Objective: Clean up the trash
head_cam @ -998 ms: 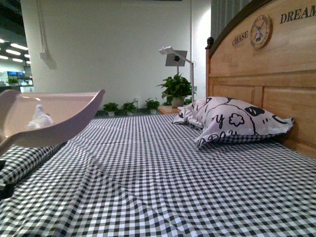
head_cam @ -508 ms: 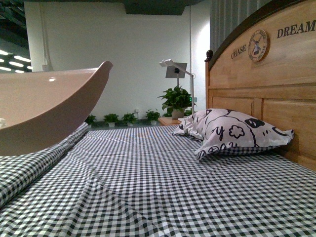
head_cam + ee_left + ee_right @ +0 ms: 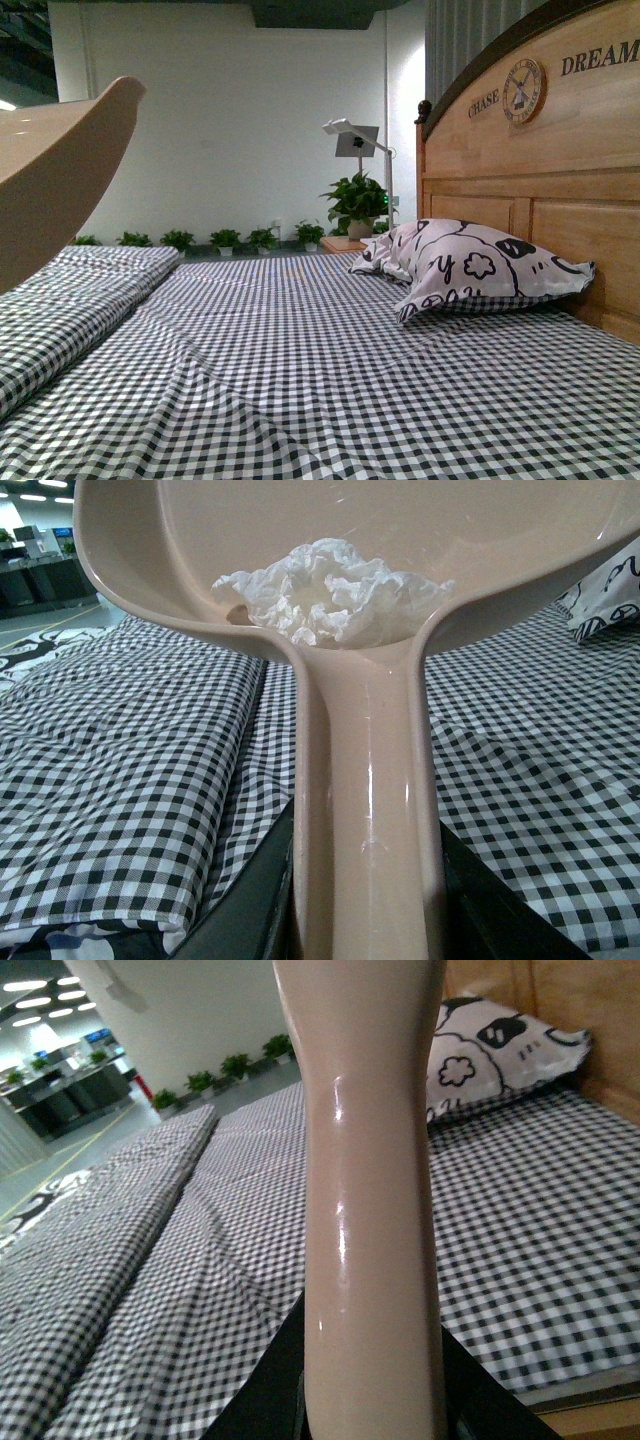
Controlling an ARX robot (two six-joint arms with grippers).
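Left gripper (image 3: pixel 365 905) fingers clamped on beige dustpan (image 3: pixel 365 780) handle, crumpled white trash (image 3: pixel 325 590) inside; right's grip unclear.

Front view only catches a corner of the dustpan (image 3: pixel 55 170); the rest runs off the left edge, so the tissue wad isn't visible there. In the left wrist view the pan's handle (image 3: pixel 365 810) hides the left claw (image 3: pixel 365 920), only dark edges peek out. Same story for the right claw (image 3: pixel 370 1400) behind its beige handle (image 3: pixel 368 1210), whose top is cropped.
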